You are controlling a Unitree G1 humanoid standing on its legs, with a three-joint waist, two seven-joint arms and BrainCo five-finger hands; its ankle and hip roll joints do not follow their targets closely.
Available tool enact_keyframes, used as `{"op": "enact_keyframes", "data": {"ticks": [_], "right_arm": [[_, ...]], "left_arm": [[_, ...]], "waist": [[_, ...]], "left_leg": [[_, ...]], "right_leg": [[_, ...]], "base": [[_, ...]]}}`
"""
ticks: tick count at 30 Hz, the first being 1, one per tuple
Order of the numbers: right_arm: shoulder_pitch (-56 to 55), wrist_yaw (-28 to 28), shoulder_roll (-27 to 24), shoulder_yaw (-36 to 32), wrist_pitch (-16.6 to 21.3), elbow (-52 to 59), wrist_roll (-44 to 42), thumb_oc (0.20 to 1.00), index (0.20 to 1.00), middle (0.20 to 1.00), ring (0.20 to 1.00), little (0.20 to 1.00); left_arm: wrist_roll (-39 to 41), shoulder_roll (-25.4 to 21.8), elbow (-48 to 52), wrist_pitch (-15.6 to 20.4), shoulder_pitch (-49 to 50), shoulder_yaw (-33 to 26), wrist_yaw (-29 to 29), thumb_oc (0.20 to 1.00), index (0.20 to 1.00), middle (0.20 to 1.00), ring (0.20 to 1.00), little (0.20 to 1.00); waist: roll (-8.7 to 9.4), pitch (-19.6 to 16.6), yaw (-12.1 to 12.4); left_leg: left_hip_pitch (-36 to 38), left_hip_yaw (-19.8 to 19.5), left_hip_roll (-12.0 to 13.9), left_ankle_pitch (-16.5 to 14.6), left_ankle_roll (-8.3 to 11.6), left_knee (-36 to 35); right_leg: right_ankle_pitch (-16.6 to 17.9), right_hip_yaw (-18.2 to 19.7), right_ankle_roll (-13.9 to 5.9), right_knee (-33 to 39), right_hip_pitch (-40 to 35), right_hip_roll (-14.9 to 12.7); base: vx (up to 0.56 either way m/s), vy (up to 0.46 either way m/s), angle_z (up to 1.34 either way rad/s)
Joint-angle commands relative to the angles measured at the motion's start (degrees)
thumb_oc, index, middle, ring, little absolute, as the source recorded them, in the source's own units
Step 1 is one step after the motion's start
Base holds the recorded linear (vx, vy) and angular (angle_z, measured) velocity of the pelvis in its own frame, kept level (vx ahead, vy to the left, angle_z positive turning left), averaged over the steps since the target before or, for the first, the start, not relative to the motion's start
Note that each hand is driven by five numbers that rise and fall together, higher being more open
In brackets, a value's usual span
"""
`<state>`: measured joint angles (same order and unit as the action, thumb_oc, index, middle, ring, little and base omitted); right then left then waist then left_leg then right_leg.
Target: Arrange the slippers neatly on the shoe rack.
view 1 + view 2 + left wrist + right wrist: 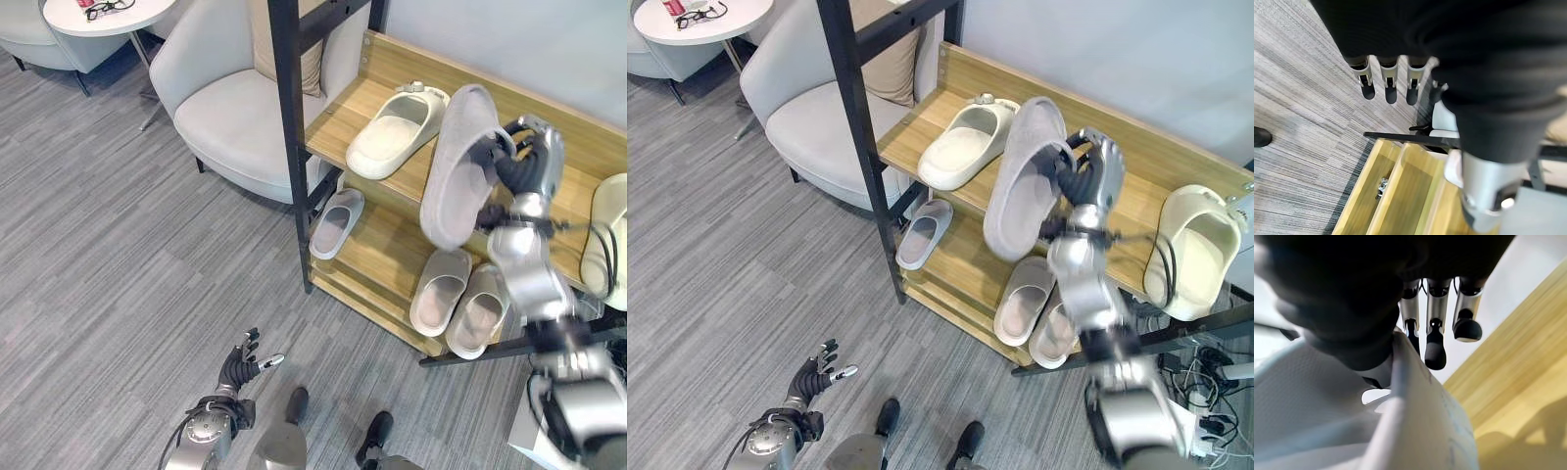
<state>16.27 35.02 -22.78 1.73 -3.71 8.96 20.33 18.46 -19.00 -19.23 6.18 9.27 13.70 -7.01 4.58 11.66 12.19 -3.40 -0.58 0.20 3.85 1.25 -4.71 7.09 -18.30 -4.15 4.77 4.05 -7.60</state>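
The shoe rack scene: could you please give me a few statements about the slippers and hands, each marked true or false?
1. The right hand holds a grey slipper above the shoe rack. True.
2. The left hand grips a slipper. False: it hangs open and holds nothing, low over the carpet.
3. A cream slipper lies on the top shelf. True.
4. The bottom shelf holds no slippers. False: a pair and a single slipper rest there.
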Motion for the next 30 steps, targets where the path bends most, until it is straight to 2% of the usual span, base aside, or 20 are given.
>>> {"op": "enact_keyframes", "data": {"ticks": [1, 6, 8, 10, 11, 15, 16, 17, 21, 23, 25, 26, 27, 28, 29, 30], "right_arm": [[1.9, -0.8, -1.9, -1.4, 6.1, 1.6, 2.7, 0.200, 0.200, 0.200, 0.200, 0.200], [-10.6, -7.0, 1.1, 1.7, 12.2, 12.3, -1.8, 0.200, 0.200, 0.200, 0.200, 0.200], [-14.6, -11.8, 1.3, 8.1, 16.0, 15.9, -6.9, 0.200, 0.200, 0.200, 0.200, 0.200], [-14.8, -14.3, 0.8, 12.0, 17.1, 16.1, -8.8, 0.200, 0.200, 0.200, 0.200, 0.200], [-14.1, -16.6, 0.3, 16.3, 17.6, 15.3, -10.2, 0.200, 0.200, 0.200, 0.200, 0.200], [-10.1, -22.0, -0.1, 26.8, 17.7, 10.6, -11.6, 0.200, 0.200, 0.200, 0.200, 0.200], [-7.2, -21.5, -0.1, 30.4, 15.5, 1.4, -4.7, 0.200, 0.200, 0.200, 0.200, 0.200], [-6.9, -20.4, -0.1, 30.4, 14.5, -2.3, -1.6, 0.200, 0.200, 0.200, 0.200, 0.200], [-5.3, -17.2, -0.2, 29.4, 12.7, -8.8, 3.8, 0.200, 0.200, 0.200, 0.200, 0.200], [-2.1, -13.7, -0.8, 28.0, 10.8, -13.8, 7.1, 0.200, 0.200, 0.200, 0.200, 0.200], [4.9, -8.5, -1.2, 25.9, 7.5, -20.4, 9.8, 0.200, 0.200, 0.200, 0.200, 0.200], [5.3, -8.4, -1.1, 25.9, 7.6, -20.7, 9.8, 0.200, 0.200, 0.200, 0.200, 0.200], [9.8, -5.5, -1.3, 24.7, 6.1, -24.4, 10.0, 0.200, 0.200, 0.200, 0.200, 0.200], [9.8, -5.4, -1.3, 24.7, 6.1, -24.4, 10.0, 0.200, 0.200, 0.200, 0.200, 0.200], [14.1, -2.8, -2.3, 23.3, 4.6, -27.2, 10.1, 0.200, 0.200, 0.200, 0.200, 0.200], [14.1, -2.8, -2.3, 23.3, 4.6, -27.2, 10.1, 0.200, 0.200, 0.200, 0.200, 0.200]], "left_arm": [[-4.2, -0.8, 1.9, 1.4, -0.9, -1.0, -1.2, 1.000, 1.000, 1.000, 1.000, 1.000], [-5.5, -0.1, 4.0, 1.2, 1.3, -0.4, -1.4, 1.000, 1.000, 1.000, 1.000, 1.000], [-5.5, -0.3, 4.3, 1.9, 1.7, 1.1, -2.1, 1.000, 1.000, 1.000, 1.000, 1.000], [-5.1, -0.2, 3.9, 2.5, 1.6, 1.9, -2.3, 1.000, 1.000, 1.000, 1.000, 1.000], [-4.6, -0.3, 3.6, 3.1, 1.2, 2.7, -2.5, 1.000, 1.000, 1.000, 1.000, 1.000], [-4.4, -0.1, 1.4, 4.1, 0.6, 4.3, -2.9, 1.000, 1.000, 1.000, 1.000, 1.000], [-4.3, 0.2, 0.5, 4.3, 1.0, 4.4, -3.0, 1.000, 1.000, 1.000, 1.000, 1.000], [-4.1, 0.4, 0.6, 4.3, 1.3, 4.5, -3.0, 1.000, 1.000, 1.000, 1.000, 1.000], [-3.7, -0.1, 1.4, 4.4, 1.4, 4.6, -2.8, 1.000, 1.000, 1.000, 1.000, 1.000], [-2.9, -1.2, 2.9, 4.7, 0.3, 5.1, -3.2, 1.000, 1.000, 1.000, 1.000, 1.000], [-1.5, -3.5, 5.9, 5.7, -3.1, 7.0, -3.9, 1.000, 1.000, 1.000, 1.000, 1.000], [-1.4, -3.6, 5.9, 5.7, -3.4, 7.0, -4.0, 1.000, 1.000, 1.000, 1.000, 1.000], [0.1, -4.3, 7.7, 6.6, -6.0, 7.9, -4.4, 1.000, 1.000, 1.000, 1.000, 1.000], [0.1, -4.3, 7.7, 6.6, -6.0, 7.9, -4.4, 1.000, 1.000, 1.000, 1.000, 1.000], [1.2, -4.9, 9.6, 7.3, -8.4, 9.0, -4.8, 1.000, 1.000, 1.000, 1.000, 1.000], [1.2, -4.9, 9.6, 7.3, -8.4, 9.0, -4.8, 1.000, 1.000, 1.000, 1.000, 1.000]], "waist": [[0.35, -1.0, -2.5], [-0.86, -1.8, -6.4], [-1.80, -1.9, -8.1], [-2.20, -2.0, -8.5], [-2.44, -2.1, -8.4], [-2.90, -2.4, -7.0], [-2.88, -2.2, -5.6], [-2.87, -2.0, -5.2], [-2.75, -0.9, -4.1], [-3.00, 2.1, -3.2], [-4.55, 7.6, -1.9], [-4.39, 7.4, -2.0], [-5.47, 9.1, -1.3], [-5.45, 9.0, -1.3], [-6.28, 9.4, -0.9], [-6.26, 9.3, -0.9]], "left_leg": [[1.3, -0.3, 0.6, -6.0, -0.81, 0.6], [2.6, 1.5, 1.7, -5.8, -0.41, 0.1], [3.2, 2.4, 2.5, -5.5, 0.00, 0.0], [3.4, 2.7, 2.8, -5.2, 0.29, -0.1], [3.4, 2.6, 3.1, -4.8, 0.58, -0.2], [3.0, 1.1, 3.7, -4.0, 1.26, -0.3], [3.0, -0.1, 3.7, -3.9, 1.53, -0.3], [3.0, -0.7, 3.7, -3.9, 1.58, -0.3], [2.4, -1.8, 3.7, -3.7, 1.50, 0.2], [-0.3, -3.1, 3.8, -3.6, 1.34, 2.4], [-8.5, -5.3, 3.3, -3.8, 1.37, 10.0], [-9.8, -5.4, 3.2, -4.6, 1.40, 11.4], [-15.3, -6.7, 2.0, -5.1, 1.49, 16.2], [-15.4, -6.7, 2.0, -5.1, 1.48, 16.2], [-19.7, -7.7, 1.3, -5.7, 1.56, 19.8], [-19.8, -7.7, 1.3, -5.7, 1.56, 19.8]], "right_leg": [[-7.3, 1.2, -5.33, 0.2, -7.4, -3.6], [-7.8, 2.6, -5.24, 0.2, -7.4, -3.1], [-8.1, 3.2, -5.00, 0.2, -7.4, -2.7], [-8.3, 3.4, -4.81, 0.2, -7.6, -2.4], [-8.5, 3.3, -4.56, 0.2, -7.7, -2.1], [-9.2, 2.0, -3.63, 0.2, -8.3, -1.4], [-9.6, 0.6, -3.28, 0.2, -9.1, -1.2], [-9.7, 0.2, -3.19, 0.2, -9.3, -1.1], [-9.9, -0.7, -3.00, -0.5, -9.2, -1.0], [-11.2, -1.6, -2.70, -5.1, -5.9, -1.6], [-12.7, -2.7, -2.00, -13.8, 1.3, -3.7], [-13.6, -2.6, -1.98, -15.3, 2.6, -4.0], [-14.7, -2.9, -1.69, -20.7, 7.3, -5.4], [-14.7, -2.9, -1.69, -20.7, 7.3, -5.4], [-16.2, -3.1, -1.57, -25.2, 11.1, -6.3], [-16.3, -3.1, -1.57, -25.2, 11.2, -6.3]], "base": [[-0.02, -0.031, -0.36], [-0.03, -0.041, -0.40], [-0.06, -0.075, -0.25], [-0.05, -0.058, -0.26], [-0.06, -0.076, -0.08], [-0.03, -0.066, 0.29], [0.01, -0.052, 0.60], [0.01, -0.040, 0.52], [-0.03, -0.021, 0.18], [-0.23, -0.031, 0.24], [-0.41, -0.006, 0.26], [-0.39, 0.039, 0.52], [-0.17, 0.031, 0.58], [-0.25, 0.081, 0.52], [-0.08, 0.049, 0.34], [-0.11, 0.081, 0.26]]}}
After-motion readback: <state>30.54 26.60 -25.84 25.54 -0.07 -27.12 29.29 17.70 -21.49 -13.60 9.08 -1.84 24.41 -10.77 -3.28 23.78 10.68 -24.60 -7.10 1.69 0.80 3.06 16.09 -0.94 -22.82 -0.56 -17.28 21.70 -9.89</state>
